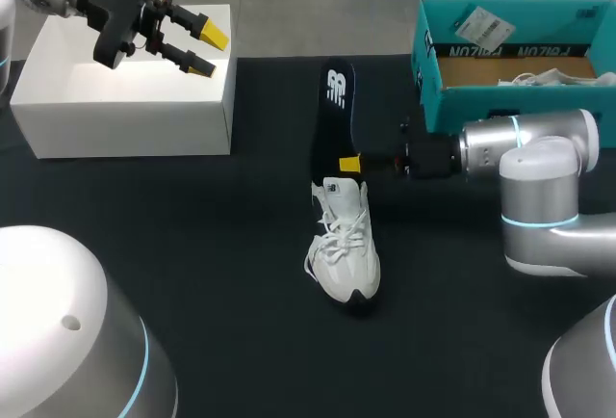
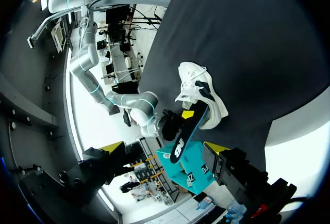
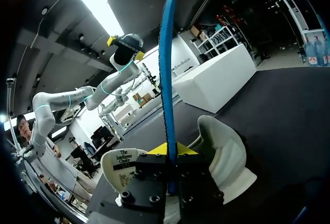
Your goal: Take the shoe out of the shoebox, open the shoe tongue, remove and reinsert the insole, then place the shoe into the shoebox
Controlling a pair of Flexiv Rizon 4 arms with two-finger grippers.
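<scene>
1. Lying on the black table (image 1: 192, 245), the white laced shoe (image 1: 345, 245) points its toe toward the robot.
2. Right gripper (image 1: 350, 164) pinches the thin black insole (image 1: 334, 115), upright above the heel.
3. Left gripper (image 1: 208, 50) gapes, empty.

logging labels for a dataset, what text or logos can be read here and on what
insole: white logo, no words
tongue label: small print, not surely readable
shoebox side: print upside down, blurred
sticker on the shoebox: too small to read
</scene>
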